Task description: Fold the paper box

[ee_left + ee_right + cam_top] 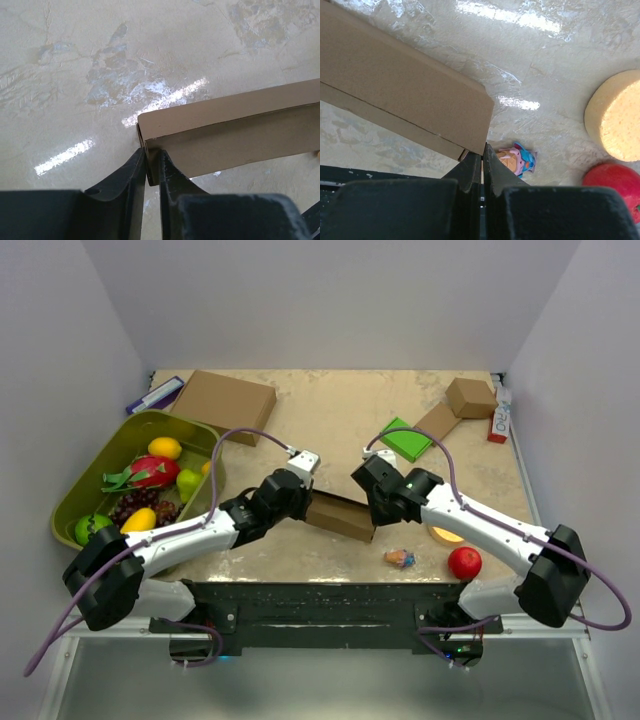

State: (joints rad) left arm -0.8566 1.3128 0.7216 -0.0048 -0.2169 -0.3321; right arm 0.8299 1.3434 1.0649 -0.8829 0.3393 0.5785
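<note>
The paper box (pixel 340 515) is a slim brown rectangular mailer, held between my two arms near the table's front edge. My left gripper (pixel 298 502) is at its left end. In the left wrist view the left gripper (pixel 152 161) is shut on a thin end wall at the corner of the box (pixel 235 130). My right gripper (pixel 373 524) is at the right end. In the right wrist view the right gripper (pixel 483 154) is shut on the lower corner edge of the box (pixel 395 85). The box's underside is hidden.
A green tray (pixel 75 490) of fruit stands at the left. A larger brown box (pixel 225 405) lies at the back left and a small cube-like box (pixel 470 397) at the back right by a green block (pixel 405 438). A small toy (pixel 400 559), a yellow disc (pixel 447 535) and a red apple (pixel 464 562) lie beside my right arm.
</note>
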